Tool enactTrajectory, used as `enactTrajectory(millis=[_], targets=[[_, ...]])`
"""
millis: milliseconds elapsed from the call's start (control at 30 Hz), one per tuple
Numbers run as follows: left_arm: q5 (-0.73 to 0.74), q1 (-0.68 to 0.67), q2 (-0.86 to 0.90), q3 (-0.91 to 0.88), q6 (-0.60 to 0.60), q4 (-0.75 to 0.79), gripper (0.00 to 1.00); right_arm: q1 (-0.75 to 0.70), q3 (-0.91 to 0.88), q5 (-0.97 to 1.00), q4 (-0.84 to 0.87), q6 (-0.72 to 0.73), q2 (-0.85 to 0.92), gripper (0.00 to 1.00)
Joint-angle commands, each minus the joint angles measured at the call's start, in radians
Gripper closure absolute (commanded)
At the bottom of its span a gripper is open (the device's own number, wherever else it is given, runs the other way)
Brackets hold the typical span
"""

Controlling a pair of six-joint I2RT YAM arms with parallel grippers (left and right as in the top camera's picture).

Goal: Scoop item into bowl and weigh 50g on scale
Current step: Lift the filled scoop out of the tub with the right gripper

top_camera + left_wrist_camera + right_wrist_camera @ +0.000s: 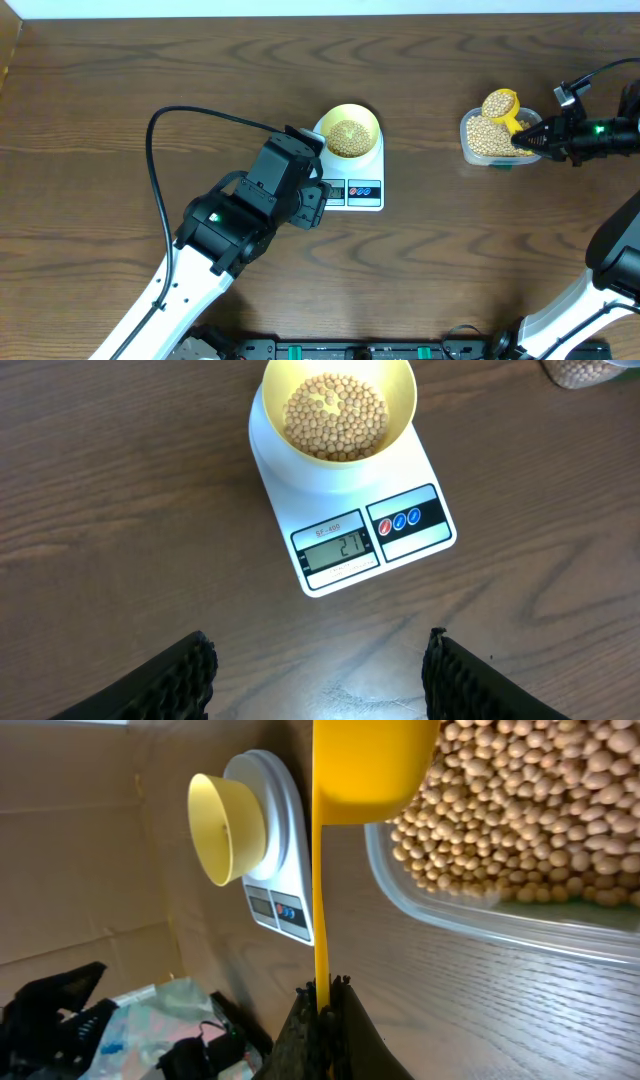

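Dark wood-grain desk fills my overhead view, carrying only the few things I am working with. As I judge it, the next move hangs on the gap between the loaded scoop and the bowl. The bowl sits on the scale at mid-desk, well apart to the left of the scoop, which hangs over the clear tub at the right. The scoop's long axis runs on a slant, with its heaped cup at the far-left end and its handle coming back near-right into the right claw, which is clamped tight on that handle. So the right arm would have to carry leftward across the desk. The left arm is the nearer one to the scale, with the left claw spread wide and holding nothing, just on the left side of the display, which seems to read 27. Beans cover the bowl's bottom, and more fill the tub. I count one scale, one bowl, one tub, one scoop and two arms; the beans are past counting.
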Motion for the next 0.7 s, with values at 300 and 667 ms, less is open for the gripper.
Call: enactTrajectory(millis=[300,667], targets=[[-0.009,0.004,-0.008,0.026,-0.005,-0.002,0.31,-0.006,-0.005,-0.140,-0.018,-0.031,0.009,0.99],[-0.009,0.004,-0.008,0.026,-0.005,-0.002,0.31,0.019,-0.005,-0.371,-0.047,-0.077,0.009,0.99]])
